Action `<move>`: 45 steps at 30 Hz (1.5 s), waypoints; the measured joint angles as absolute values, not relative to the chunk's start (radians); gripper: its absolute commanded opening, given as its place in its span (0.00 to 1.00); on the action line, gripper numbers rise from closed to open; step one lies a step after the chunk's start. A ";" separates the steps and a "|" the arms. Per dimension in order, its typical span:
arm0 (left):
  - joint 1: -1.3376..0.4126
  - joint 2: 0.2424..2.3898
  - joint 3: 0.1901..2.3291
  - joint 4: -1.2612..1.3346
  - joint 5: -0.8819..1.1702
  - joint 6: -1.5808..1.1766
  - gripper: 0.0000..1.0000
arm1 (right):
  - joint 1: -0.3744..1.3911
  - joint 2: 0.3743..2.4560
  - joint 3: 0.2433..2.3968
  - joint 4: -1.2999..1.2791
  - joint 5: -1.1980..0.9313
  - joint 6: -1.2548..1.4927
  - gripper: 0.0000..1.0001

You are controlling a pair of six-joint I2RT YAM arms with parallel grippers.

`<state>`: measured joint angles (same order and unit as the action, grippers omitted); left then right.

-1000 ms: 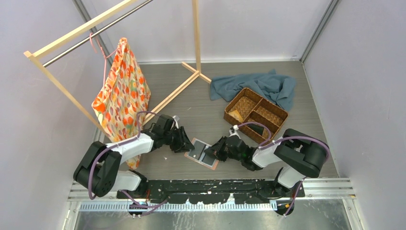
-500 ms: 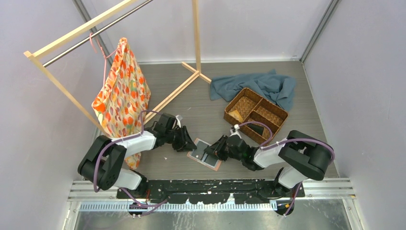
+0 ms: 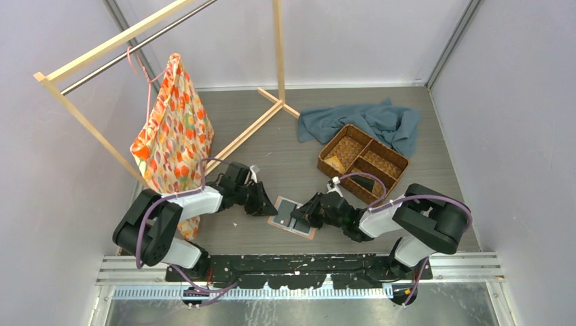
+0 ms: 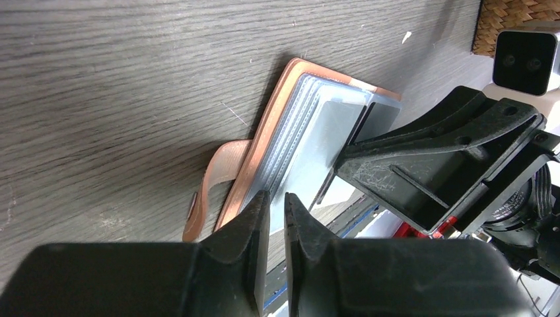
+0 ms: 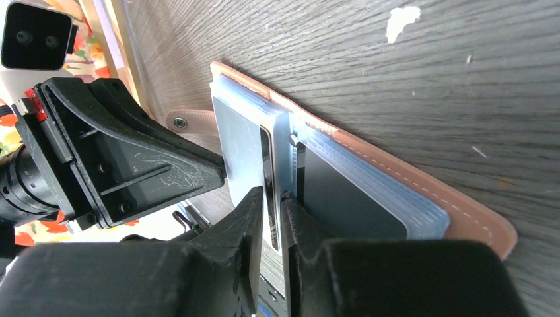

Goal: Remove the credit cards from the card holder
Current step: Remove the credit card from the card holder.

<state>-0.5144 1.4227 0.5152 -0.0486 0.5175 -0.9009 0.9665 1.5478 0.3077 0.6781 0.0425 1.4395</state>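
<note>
The salmon-pink card holder (image 3: 293, 217) lies open on the table between both arms. In the left wrist view its pink edge (image 4: 264, 132), snap tab (image 4: 210, 185) and grey slots show. My left gripper (image 3: 266, 206) (image 4: 277, 198) is closed on the holder's pale left flap (image 4: 323, 132). My right gripper (image 3: 297, 219) (image 5: 272, 195) is closed at the fold on a thin dark card (image 5: 265, 165) seen edge-on. A black card (image 5: 343, 201) lies in the right half's slots. A tan card (image 3: 334, 163) lies in the basket.
The brown woven three-compartment basket (image 3: 380, 153) stands right of centre, with a blue cloth (image 3: 373, 119) behind it. An orange patterned bag (image 3: 173, 129) hangs from a wooden rack (image 3: 238, 139) at the left. Grey walls close in both sides.
The left gripper has closed in a little on the holder. The holder has shifted slightly up and right, and its left flap stands more upright.
</note>
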 measured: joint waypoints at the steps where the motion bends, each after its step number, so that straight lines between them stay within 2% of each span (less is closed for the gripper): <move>1: -0.514 1.424 0.515 -0.049 0.517 -0.901 0.12 | 0.966 1.550 0.308 0.680 0.043 1.439 0.18; 3: -0.514 1.428 0.515 -0.048 0.518 -0.900 0.02 | 0.966 1.550 0.308 0.679 0.043 1.439 0.10; 6: -0.512 1.436 0.515 -0.047 0.521 -0.901 0.01 | 0.966 1.552 0.308 0.674 0.043 1.437 0.02; 18: -0.509 1.440 0.507 -0.030 0.524 -0.913 0.01 | 0.965 1.551 0.285 0.709 0.044 1.436 0.00; 42: -0.509 1.440 0.488 0.008 0.525 -0.942 0.01 | 0.965 1.390 0.199 0.636 0.071 1.416 0.01; 43: -0.509 1.440 0.488 0.008 0.525 -0.942 0.00 | 0.965 1.384 0.198 0.632 0.072 1.415 0.03; 45: -0.509 1.442 0.488 0.009 0.525 -0.942 0.00 | 0.965 1.376 0.198 0.627 0.074 1.411 0.18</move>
